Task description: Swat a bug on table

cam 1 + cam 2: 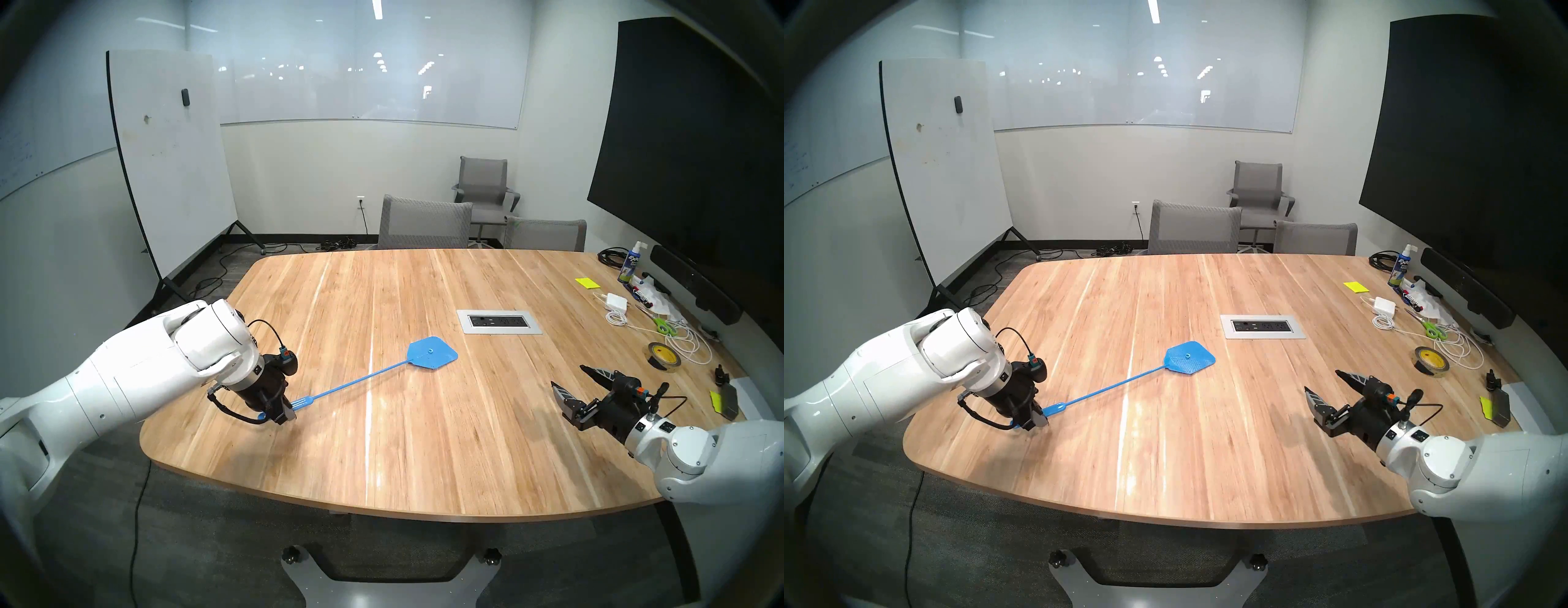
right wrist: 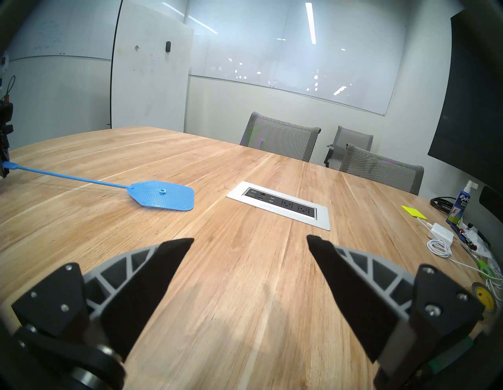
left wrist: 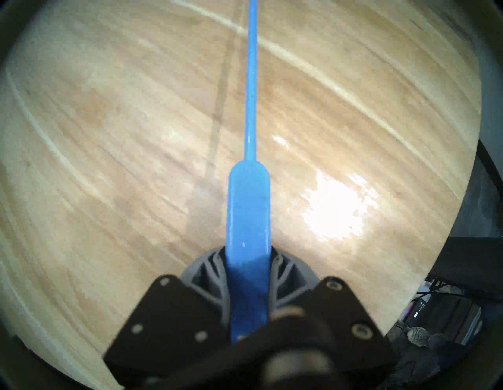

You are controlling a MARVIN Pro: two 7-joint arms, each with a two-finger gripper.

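Note:
My left gripper (image 1: pixel 283 414) (image 1: pixel 1036 420) (image 3: pixel 249 253) is shut on the handle end of a blue fly swatter (image 3: pixel 249 215), low over the near left part of the light wood table (image 1: pixel 382 446). The thin shaft runs up and to the right to the swatter's head (image 1: pixel 432 353) (image 1: pixel 1190 357) (image 2: pixel 163 198), which lies flat on the table just left of the silver outlet panel (image 1: pixel 499 321). The bug shows in no view. Over the table's right side my right gripper (image 1: pixel 568 375) (image 1: pixel 1322 381) (image 2: pixel 250 239) hovers open and empty, pointing toward the panel.
Along the table's right edge lie a tape roll (image 1: pixel 664 358), green scissors (image 1: pixel 662 327), a white charger with cable (image 1: pixel 617 302), a spray bottle (image 1: pixel 628 267) and yellow notes (image 1: pixel 587 283). Grey chairs (image 1: pixel 424 225) stand at the far edge, a whiteboard (image 1: pixel 169 170) at the left.

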